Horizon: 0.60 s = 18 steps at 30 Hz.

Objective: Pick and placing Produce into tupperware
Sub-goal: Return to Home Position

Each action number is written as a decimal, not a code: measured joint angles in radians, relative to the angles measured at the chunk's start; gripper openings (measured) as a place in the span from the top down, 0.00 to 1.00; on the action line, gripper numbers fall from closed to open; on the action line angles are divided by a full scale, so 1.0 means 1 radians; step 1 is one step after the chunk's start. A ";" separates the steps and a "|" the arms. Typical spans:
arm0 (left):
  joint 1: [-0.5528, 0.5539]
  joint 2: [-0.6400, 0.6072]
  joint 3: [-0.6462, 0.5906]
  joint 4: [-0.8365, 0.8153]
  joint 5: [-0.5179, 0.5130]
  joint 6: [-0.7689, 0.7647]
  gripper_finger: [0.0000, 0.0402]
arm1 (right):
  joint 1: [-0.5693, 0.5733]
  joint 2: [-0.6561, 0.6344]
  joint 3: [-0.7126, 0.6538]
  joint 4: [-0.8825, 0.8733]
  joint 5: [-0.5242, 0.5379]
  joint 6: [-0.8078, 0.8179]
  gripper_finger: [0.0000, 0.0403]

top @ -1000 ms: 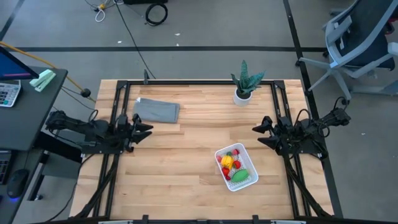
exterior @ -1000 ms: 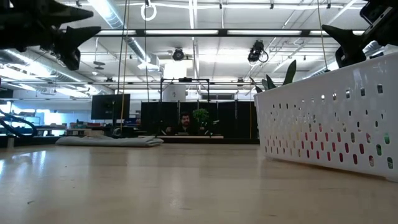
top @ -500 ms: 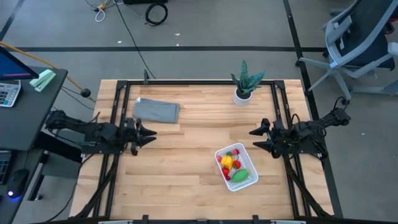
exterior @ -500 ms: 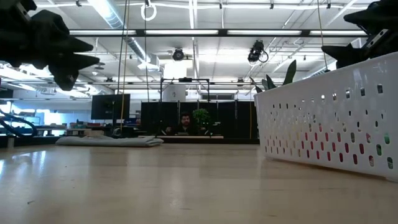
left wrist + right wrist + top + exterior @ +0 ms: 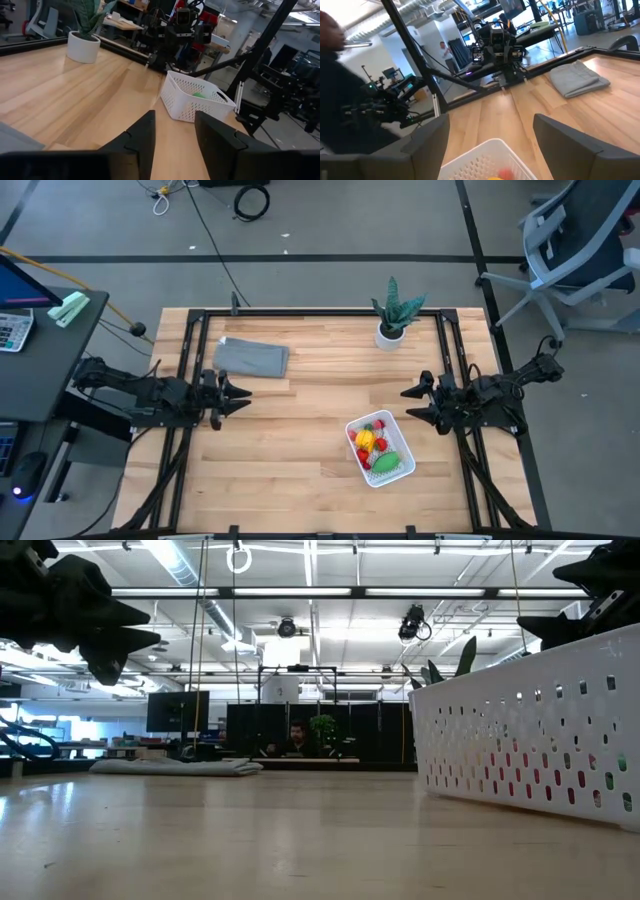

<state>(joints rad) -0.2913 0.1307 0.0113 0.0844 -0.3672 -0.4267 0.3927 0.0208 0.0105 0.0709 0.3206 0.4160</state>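
white perforated tupperware (image 5: 402, 442) holds red, yellow, green produce (image 5: 372, 446)

My left arm (image 5: 140, 394) and right arm (image 5: 496, 391) are slim, black, jointed, with looped cables; my fingers (image 5: 140, 140) are dark angular wedges.

ROOM AND SURROUNDINGS

The floor (image 5: 350, 250) is grey, crossed by dark lines. A grey-blue office chair (image 5: 585, 235) stands beyond the far right corner of the table (image 5: 280, 480); a dark side desk (image 5: 45, 360) flanks the left. Coiled black cable (image 5: 251, 198) lies on the floor. Strip lights (image 5: 300, 591) run across an open ceiling.
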 joint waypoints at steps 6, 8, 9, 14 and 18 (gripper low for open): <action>0.000 0.000 0.000 0.003 -0.001 0.001 0.66 | 0.000 0.000 0.000 -0.001 0.000 0.000 0.26; 0.000 0.000 0.000 0.003 -0.001 0.000 0.66 | 0.000 0.000 0.000 -0.001 0.000 0.000 0.26; 0.000 0.000 0.000 0.003 -0.001 0.000 0.65 | 0.000 0.000 0.000 -0.001 0.000 0.000 0.26; 0.000 0.000 0.000 0.004 -0.001 0.000 0.63 | 0.000 0.000 0.000 -0.002 0.000 0.000 0.26; 0.000 0.000 0.000 0.005 -0.001 0.000 0.62 | 0.000 0.000 0.000 -0.002 0.000 0.000 0.26</action>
<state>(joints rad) -0.2913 0.1307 0.0109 0.0898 -0.3683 -0.4266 0.3927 0.0208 0.0105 0.0685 0.3206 0.4160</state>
